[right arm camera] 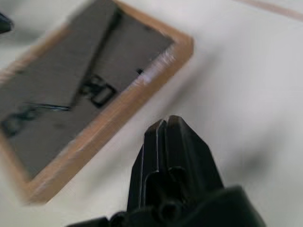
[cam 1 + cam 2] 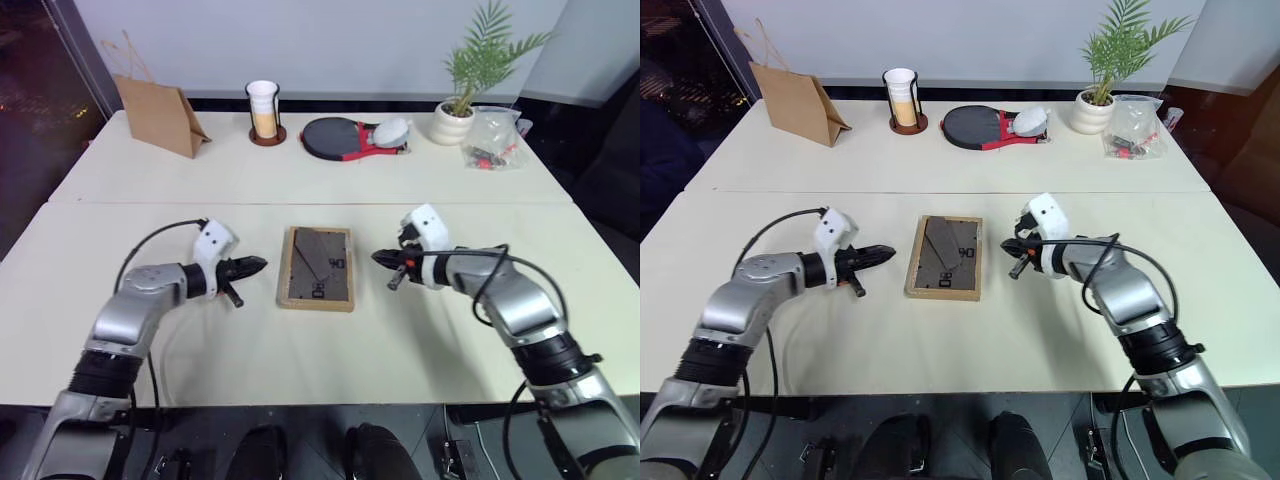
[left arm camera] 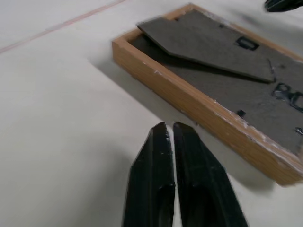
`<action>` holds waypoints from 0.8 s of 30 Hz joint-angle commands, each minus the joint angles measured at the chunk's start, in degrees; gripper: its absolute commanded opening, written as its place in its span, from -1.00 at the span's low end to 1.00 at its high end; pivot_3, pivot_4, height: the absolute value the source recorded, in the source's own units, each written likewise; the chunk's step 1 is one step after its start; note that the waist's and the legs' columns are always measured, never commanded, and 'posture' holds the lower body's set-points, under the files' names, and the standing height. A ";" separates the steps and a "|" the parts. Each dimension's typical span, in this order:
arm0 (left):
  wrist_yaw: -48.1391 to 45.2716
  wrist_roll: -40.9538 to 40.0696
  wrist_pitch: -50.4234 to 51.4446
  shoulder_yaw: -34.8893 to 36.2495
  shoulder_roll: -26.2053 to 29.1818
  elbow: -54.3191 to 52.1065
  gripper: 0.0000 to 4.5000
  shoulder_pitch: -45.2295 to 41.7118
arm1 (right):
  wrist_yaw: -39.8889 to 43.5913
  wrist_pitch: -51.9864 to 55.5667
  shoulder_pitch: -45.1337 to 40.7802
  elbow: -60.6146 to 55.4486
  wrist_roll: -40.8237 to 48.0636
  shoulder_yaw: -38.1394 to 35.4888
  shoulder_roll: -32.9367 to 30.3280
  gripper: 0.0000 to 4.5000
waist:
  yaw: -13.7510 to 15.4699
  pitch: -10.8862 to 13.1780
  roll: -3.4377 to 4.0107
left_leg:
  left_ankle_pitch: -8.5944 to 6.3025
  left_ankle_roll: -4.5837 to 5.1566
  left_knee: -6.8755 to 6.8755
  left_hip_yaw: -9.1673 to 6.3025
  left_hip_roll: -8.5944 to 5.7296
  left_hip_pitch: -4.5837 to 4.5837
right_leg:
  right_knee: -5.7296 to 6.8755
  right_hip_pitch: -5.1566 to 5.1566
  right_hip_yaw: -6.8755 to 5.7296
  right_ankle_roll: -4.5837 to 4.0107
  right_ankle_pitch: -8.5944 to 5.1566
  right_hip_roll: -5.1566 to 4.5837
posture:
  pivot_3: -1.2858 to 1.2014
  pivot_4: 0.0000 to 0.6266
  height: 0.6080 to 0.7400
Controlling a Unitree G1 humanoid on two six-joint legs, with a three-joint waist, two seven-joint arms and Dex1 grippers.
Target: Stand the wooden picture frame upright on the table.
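Light wood edges the frame [image 2: 316, 268], which lies face down, grey back up, on the near half of the table [image 2: 300, 350]. The left gripper [image 2: 256, 266] and right gripper [image 2: 381, 259] flank it just beside its sides, fingers pressed together, holding nothing.
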 commanded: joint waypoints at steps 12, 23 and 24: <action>-1.25 3.65 1.95 -2.62 -1.33 -5.62 -0.98 2.85 | 0.36 2.43 0.26 -2.93 -3.32 4.70 8.11 -1.00 | -0.32 -0.02 0.02 | -0.01 0.01 0.16 -0.02 0.09 0.05 | 0.17 0.02 0.02 0.01 0.00 0.02 | 0.03 -0.52 1.00; -3.31 1.27 9.06 -0.14 4.91 -16.45 -0.98 10.58 | 1.57 10.07 4.05 -14.15 -2.25 5.25 7.10 -1.00 | -0.37 -0.04 0.03 | -0.03 0.04 0.15 -0.03 0.16 0.07 | 0.19 0.02 0.02 -0.01 0.00 0.00 | 0.03 -0.52 1.00; -3.63 0.92 9.74 0.07 5.39 -17.03 -0.98 11.01 | 1.64 10.18 4.15 -14.20 -2.31 5.30 7.03 -1.00 | -0.37 -0.04 0.03 | -0.03 0.04 0.16 -0.04 0.16 0.07 | 0.19 0.02 0.02 -0.01 0.00 0.00 | 0.03 -0.52 1.00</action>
